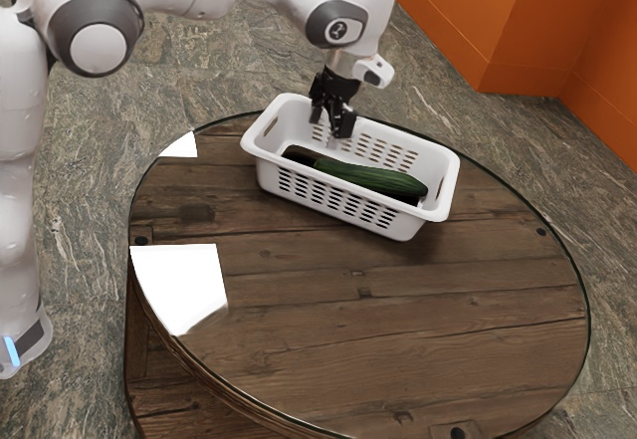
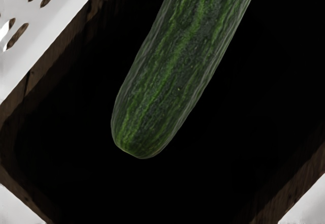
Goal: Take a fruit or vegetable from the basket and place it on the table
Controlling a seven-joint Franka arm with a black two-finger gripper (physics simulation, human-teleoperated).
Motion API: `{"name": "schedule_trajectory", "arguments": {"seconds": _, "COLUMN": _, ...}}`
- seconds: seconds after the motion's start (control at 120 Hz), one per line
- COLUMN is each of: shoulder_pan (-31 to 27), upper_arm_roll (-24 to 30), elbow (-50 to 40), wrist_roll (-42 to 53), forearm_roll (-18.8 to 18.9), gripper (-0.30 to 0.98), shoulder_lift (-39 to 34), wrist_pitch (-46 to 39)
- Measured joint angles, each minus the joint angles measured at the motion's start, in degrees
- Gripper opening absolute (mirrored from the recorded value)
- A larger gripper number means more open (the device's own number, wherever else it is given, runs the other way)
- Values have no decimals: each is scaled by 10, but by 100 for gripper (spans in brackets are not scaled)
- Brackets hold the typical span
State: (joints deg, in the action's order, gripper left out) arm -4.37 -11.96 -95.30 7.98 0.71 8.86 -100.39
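Above the white basket (image 1: 348, 203), over its end nearer the arm, my gripper (image 1: 331, 126) points down with its two fingers apart and nothing between them. A long dark green cucumber (image 1: 370, 177) lies lengthwise inside the basket, below the fingertips and toward the exterior view's right. In the wrist view the rounded end of the cucumber (image 2: 162, 92) shows under my hand, against a black area within the basket, and part of the slotted basket wall (image 2: 56, 16) is visible beside it.
The basket stands near the far edge of a round wooden table (image 1: 398, 300). Two bright white patches lie on the tabletop at the exterior view's left. Orange panels (image 1: 468, 21) rise from the floor beyond.
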Motion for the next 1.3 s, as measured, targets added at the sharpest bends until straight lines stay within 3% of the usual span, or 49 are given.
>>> {"name": "schedule_trajectory", "arguments": {"seconds": 0.542, "shoulder_pan": 0, "upper_arm_roll": -1, "elbow": 56, "wrist_roll": 63, "forearm_roll": -16, "gripper": 69, "shoulder_lift": 97, "wrist_pitch": -26}}
{"name": "schedule_trajectory", "arguments": {"seconds": 1.3, "shoulder_pan": 2, "upper_arm_roll": 12, "elbow": 78, "wrist_roll": 80, "forearm_roll": -33, "gripper": 69, "shoulder_lift": 147, "wrist_pitch": -72}}
